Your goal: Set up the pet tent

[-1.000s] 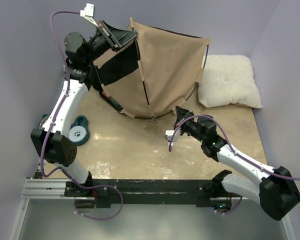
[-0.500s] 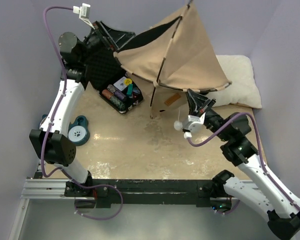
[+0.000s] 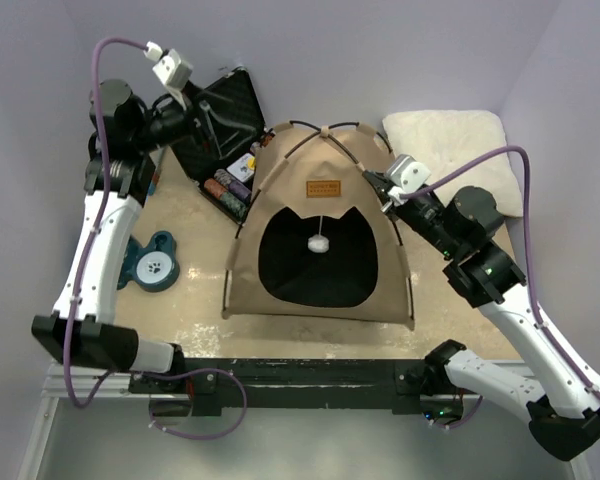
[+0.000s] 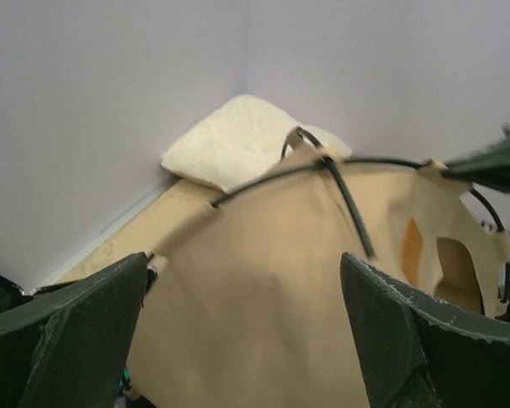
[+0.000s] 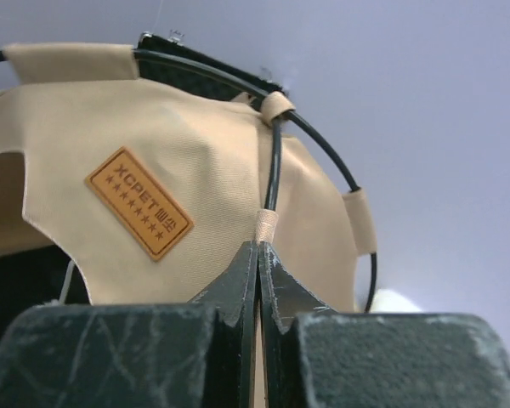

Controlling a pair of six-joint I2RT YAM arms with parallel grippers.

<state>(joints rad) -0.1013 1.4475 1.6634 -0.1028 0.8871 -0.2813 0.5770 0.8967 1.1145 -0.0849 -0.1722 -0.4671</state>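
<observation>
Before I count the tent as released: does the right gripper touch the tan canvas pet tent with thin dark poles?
Touching. The right wrist view shows the right gripper shut on the tan pole loop of the pet tent.

Soft, even light; faint shadows.

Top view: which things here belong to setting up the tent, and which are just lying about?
Job in hand:
- pet tent, standing upright
- right gripper, shut on the tent's side
- left gripper, open, clear of the tent

Lying about:
- white pillow
- black case of chips
- teal paw-print item
</observation>
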